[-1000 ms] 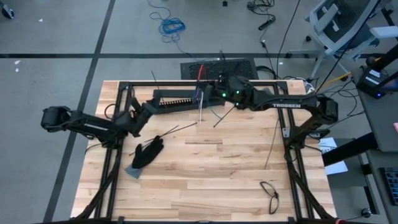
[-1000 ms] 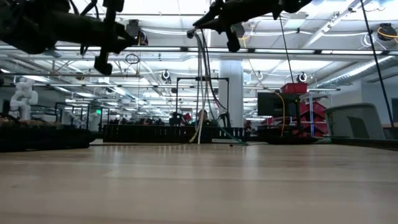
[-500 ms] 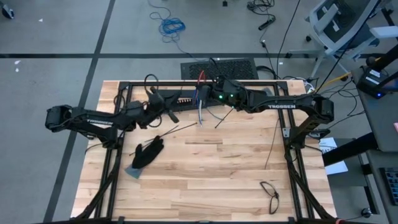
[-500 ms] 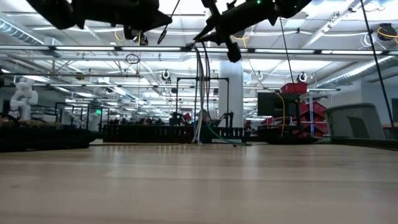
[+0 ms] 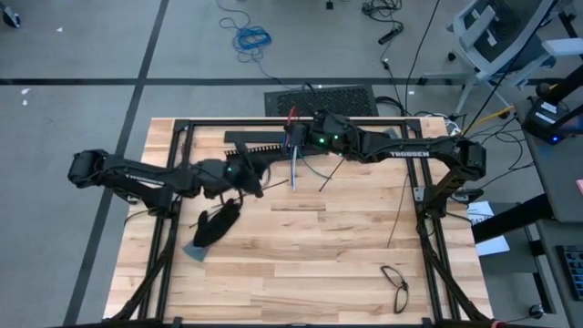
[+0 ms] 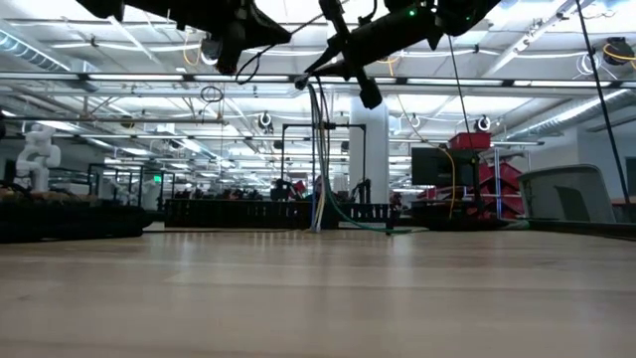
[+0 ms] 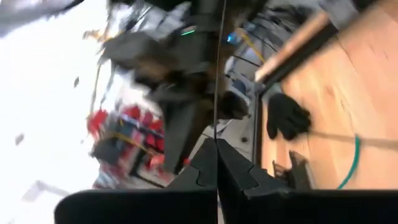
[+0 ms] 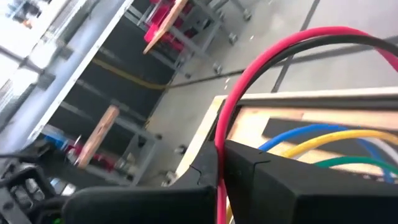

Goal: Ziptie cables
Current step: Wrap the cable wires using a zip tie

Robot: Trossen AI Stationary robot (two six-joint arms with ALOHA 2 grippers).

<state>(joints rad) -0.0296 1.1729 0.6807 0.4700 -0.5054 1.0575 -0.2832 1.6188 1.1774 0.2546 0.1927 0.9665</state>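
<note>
Above the slotted bar [image 5: 258,143], our right gripper [image 5: 293,134] pinches the cables [image 5: 292,162], which hang to the table [image 5: 319,246]. Our left gripper [image 5: 258,189], just beside them, clamps a thin zip tie [image 7: 217,74]. We judge the tie could miss or snag the bundle. Loose zip ties [image 5: 248,191] and a black glove [image 5: 217,224] lie near.

Dark jointed arms, white lettering, green lights.

I see the wooden tabletop [image 5: 301,246]. A black glove [image 5: 217,223] lies toward its left edge, a long black slotted bar [image 5: 260,139] along the far edge, and a small black cable loop [image 5: 395,281] near the near right corner.
</note>
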